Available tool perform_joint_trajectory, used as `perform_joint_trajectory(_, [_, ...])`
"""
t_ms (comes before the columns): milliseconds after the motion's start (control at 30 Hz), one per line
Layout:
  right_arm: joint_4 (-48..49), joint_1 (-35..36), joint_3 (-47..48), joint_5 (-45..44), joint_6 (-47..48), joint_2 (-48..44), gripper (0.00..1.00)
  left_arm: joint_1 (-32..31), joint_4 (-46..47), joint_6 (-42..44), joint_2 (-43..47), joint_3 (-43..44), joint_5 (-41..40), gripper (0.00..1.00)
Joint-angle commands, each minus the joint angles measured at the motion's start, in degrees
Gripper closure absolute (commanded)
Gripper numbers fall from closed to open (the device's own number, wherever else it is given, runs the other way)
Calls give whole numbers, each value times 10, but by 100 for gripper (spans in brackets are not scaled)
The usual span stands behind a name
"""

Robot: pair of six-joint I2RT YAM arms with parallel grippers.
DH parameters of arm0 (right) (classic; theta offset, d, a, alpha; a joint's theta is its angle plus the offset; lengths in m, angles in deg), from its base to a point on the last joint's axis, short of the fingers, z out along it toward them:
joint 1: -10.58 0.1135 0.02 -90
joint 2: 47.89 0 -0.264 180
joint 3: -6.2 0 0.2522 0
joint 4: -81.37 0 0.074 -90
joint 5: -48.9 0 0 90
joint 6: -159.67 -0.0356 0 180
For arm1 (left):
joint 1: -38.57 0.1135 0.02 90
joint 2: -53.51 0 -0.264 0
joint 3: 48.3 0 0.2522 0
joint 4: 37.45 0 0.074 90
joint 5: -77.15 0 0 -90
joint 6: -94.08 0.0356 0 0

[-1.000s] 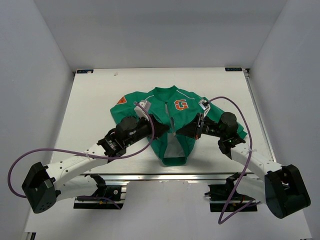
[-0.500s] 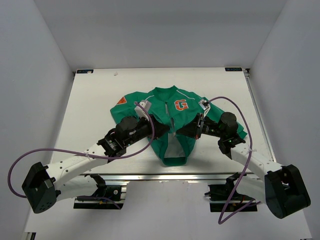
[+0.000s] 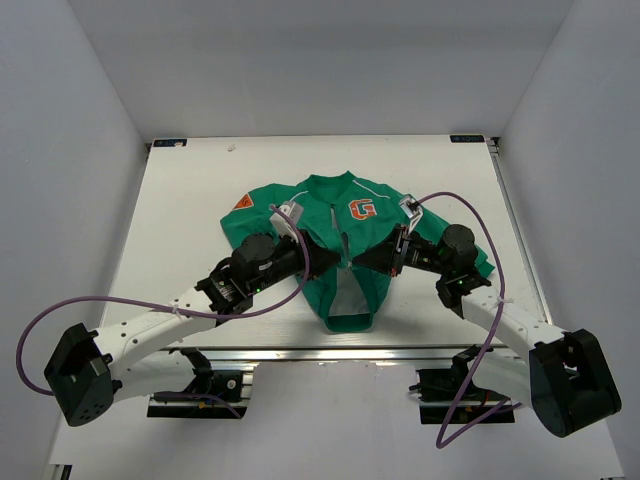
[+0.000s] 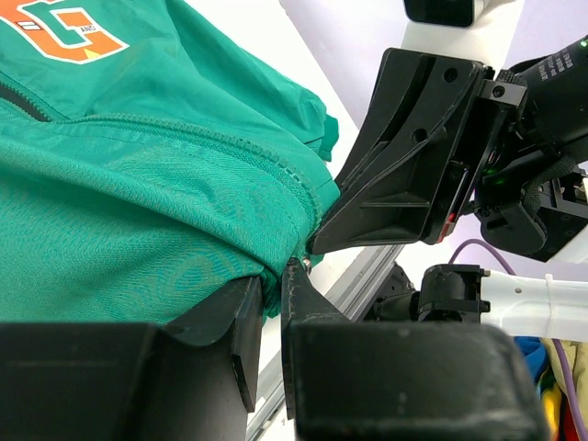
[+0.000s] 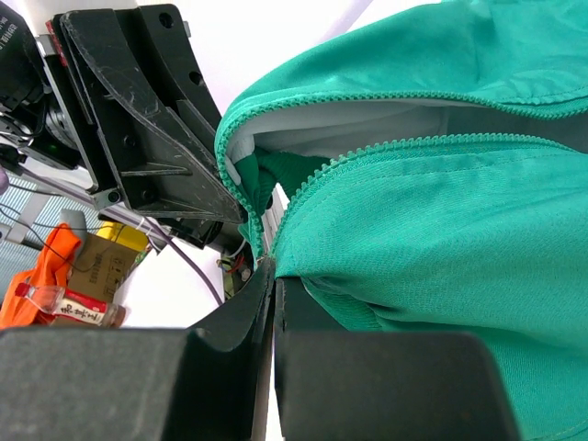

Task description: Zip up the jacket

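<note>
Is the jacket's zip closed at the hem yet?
Open at the hem: the jacket front edges part there, lining showing; right wrist view shows two separate teeth rows.

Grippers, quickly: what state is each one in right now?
Left gripper: closed on the jacket, at its lower front edge.
Right gripper: closed on the jacket, at the opposite zipper edge.

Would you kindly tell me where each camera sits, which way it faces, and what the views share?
Top external: above and behind the arm bases, looking down on table and jacket; both arms show, left gripper and right gripper meeting at its front.
Left wrist: on the left arm, looking past its own fingers at the right gripper.
Right wrist: on the right arm, looking past its fingers at zipper and left gripper.
Both wrist views share the jacket.
</note>
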Motion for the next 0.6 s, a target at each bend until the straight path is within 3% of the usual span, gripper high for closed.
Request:
perform_joint_trajectory(0, [35, -3, 10, 9, -3, -15, 100, 3, 19, -1, 12, -1, 6, 100])
perform_joint_trajectory(567, [4, -3, 0, 26, 9, -29, 100, 4, 26, 3, 14, 5, -6, 100])
